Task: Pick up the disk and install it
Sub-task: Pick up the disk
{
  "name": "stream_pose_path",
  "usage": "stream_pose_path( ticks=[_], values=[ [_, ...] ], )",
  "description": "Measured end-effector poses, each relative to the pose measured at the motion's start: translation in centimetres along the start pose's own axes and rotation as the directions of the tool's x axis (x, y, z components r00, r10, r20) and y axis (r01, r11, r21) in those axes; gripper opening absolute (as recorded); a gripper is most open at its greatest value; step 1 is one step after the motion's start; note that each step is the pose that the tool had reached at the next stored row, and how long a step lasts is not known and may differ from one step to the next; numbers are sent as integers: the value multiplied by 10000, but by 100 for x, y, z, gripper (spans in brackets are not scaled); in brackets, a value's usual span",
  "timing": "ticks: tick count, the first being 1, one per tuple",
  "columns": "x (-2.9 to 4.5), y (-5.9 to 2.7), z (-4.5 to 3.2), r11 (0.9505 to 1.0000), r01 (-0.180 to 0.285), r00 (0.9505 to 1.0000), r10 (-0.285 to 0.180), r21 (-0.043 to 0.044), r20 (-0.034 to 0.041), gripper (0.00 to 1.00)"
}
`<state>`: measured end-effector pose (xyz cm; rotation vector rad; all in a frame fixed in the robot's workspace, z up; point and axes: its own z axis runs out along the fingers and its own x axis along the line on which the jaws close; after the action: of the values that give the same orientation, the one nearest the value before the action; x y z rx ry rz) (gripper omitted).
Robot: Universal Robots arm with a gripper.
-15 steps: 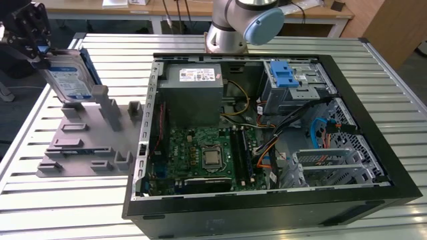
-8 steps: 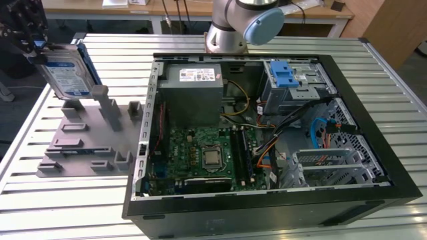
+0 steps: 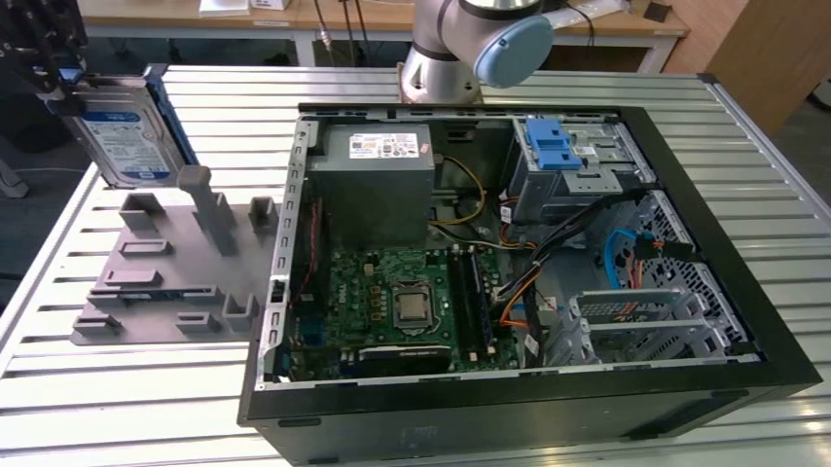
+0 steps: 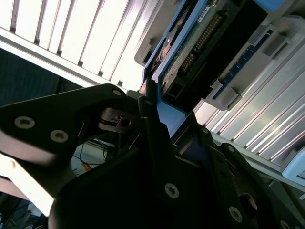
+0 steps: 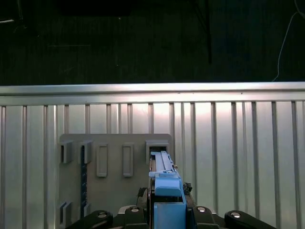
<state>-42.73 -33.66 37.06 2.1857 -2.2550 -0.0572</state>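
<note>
One disk (image 3: 124, 141) is up in the air, and it is a good clean look: a flat silver hard drive, its white-and-blue label facing the exterior view, framed by blue plastic rails down its long sides. It hangs upright and a little tilted over the far corner of the slatted metal worktop (image 3: 117, 389) on the exterior view's left, just above the far end of the grey fixture (image 3: 156, 282), its lower edge close to the fixture's tallest post. The gripper (image 3: 58, 83) has it from above, a dark shape at the drive's upper end. In the second wrist view the gripper (image 4: 162, 114) is closed down narrow, the black fingers (image 4: 148, 109) pressed on either side of the blue rail at the end of the disk (image 4: 190, 52), whose green circuit-board underside and connector pins show plainly. In the first wrist view the disk (image 5: 167, 186) is seen edge-on, blue rail uppermost, clamped in the gripper (image 5: 167, 212) with the grey fixture (image 5: 114, 191) and its slots lying below. Across the worktop, towards the exterior view's right, sits the open computer case (image 3: 520, 413), with the grey power supply (image 3: 377, 185), the green motherboard (image 3: 389, 302) and a drive cage with a blue latch (image 3: 552, 146) inside; the arm (image 3: 468, 39) rises beyond the case's far edge.
</note>
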Motion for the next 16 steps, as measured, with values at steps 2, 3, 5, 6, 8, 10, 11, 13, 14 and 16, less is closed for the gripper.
stream_pose_path(
  ticks=[2, 3, 5, 6, 8, 10, 11, 13, 14, 16],
  values=[
    [0, 1, -12, 10000, 47, 10000, -47, 1, 0, 36],
    [0, 0, -14, 9999, 104, 9999, -104, 0, -1, 36],
    [0, 0, -21, 9998, 215, 9998, -215, -6, -6, 36],
    [0, 1, -27, 9997, 236, 9997, -236, -8, -6, 36],
    [-1, 1, -48, 9997, 244, 9997, -244, -7, -7, 36],
    [-2, 2, -79, 9997, 247, 9997, -247, -6, -7, 36],
    [-2, 2, -96, 9997, 248, 9997, -248, -7, -7, 36],
    [-3, 3, -123, 9997, 249, 9997, -249, -7, -7, 36],
    [-3, 4, -133, 9997, 249, 9997, -249, -6, -6, 36],
    [-4, 4, -155, 9997, 249, 9997, -249, -6, -7, 36]
  ],
)
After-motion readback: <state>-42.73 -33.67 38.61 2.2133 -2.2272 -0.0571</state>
